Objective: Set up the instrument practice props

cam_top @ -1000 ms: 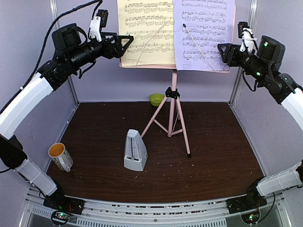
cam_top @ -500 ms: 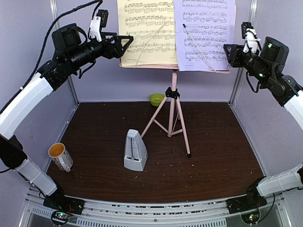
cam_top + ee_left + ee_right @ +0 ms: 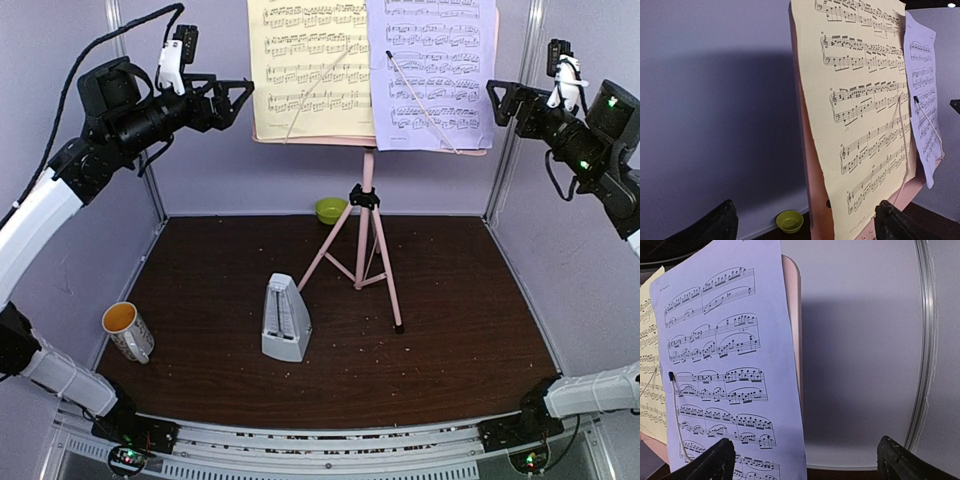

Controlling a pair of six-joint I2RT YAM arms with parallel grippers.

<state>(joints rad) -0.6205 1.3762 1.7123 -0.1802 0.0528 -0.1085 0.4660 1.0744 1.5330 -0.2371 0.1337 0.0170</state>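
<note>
Top external view has both arms raised to desk height, flanking the pink music stand (image 3: 368, 170). Its left gripper (image 3: 243, 103) hangs spread and empty just off the outer edge of the yellow sheet (image 3: 308, 65). The right gripper (image 3: 497, 105), equally wide and empty, sits just beyond the lavender sheet (image 3: 432, 70). Both sheets rest upright on the desk. Well below, the metronome (image 3: 285, 318) stands upright on the table (image 3: 460, 300), left of the tripod legs, so I'd judge the left arm nearer to it.
</note>
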